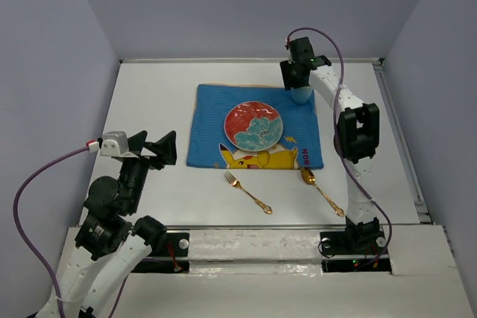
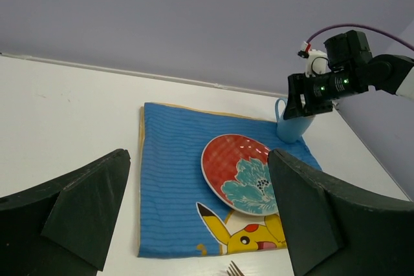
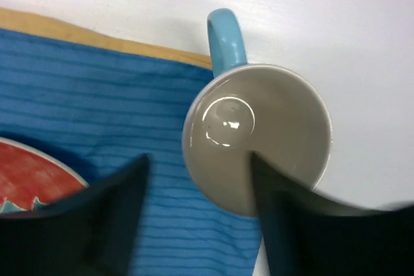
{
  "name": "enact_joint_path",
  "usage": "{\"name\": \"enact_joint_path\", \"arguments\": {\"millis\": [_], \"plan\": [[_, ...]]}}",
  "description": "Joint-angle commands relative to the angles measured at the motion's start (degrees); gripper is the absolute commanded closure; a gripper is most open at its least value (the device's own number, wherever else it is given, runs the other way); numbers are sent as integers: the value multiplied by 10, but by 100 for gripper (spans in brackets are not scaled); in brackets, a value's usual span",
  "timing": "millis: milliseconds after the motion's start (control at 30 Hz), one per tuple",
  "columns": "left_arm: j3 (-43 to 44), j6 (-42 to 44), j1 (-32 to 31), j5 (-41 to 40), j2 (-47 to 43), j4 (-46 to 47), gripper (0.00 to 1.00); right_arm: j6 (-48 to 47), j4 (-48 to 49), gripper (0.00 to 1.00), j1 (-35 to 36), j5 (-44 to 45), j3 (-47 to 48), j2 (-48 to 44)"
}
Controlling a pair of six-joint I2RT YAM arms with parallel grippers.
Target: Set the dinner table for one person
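**Mug's parked on the mat corner, cutlery looks like the loose end**

The table is the big white top filling the floor between the lavender walls, and everything sits on it. The blue Pikachu cloth lies around mid-table as the placemat. The plate sits pretty much in the middle of it, which makes sense since the plate anchors the setting.

The mug stands upright on the far right corner of the cloth, partly hanging over onto bare table, with its handle toward the far side. That's the classic drink spot: up and right of the plate, clear of the cutlery.

The right claw hangs straight over it with its fingers parted. One is outside over the cloth and the other is over the mug's mouth, so they straddle the near wall. There's a visible gap between the outer finger and the rim, so it isn't pinching anything. My read is that the mug is resting on its own. Pulling out wants a straight lift, or the inner finger could catch the rim and tip it.

The fork and spoon lie on bare table just off the near edge of the cloth. Both are angled rather than lined up beside the plate, so I'd guess that's what's left to tidy.

The left claw is spread wide and empty, off to the left of the cloth. It's probably there to stay out of the right arm's way.
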Motion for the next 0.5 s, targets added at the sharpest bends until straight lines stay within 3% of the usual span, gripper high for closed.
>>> {"name": "enact_joint_path", "arguments": {"millis": [0,133,233,367,400,467], "plan": [[-1,10,5,9,13,34,1,-14,16,21,-2,31,33,-22],[-1,9,5,9,14,34,1,24,15,17,-2,13,11,-86],[-1,9,7,11,16,34,1,57,38,17,31,-17,-74,-148],[-1,8,11,12,14,34,1,94,152,20,117,-44,-277,-281],[-1,8,10,13,13,35,1,111,173,24,139,-47,-359,-328],[-1,7,10,15,13,35,1,123,232,29,206,-76,-434,-369]]}}
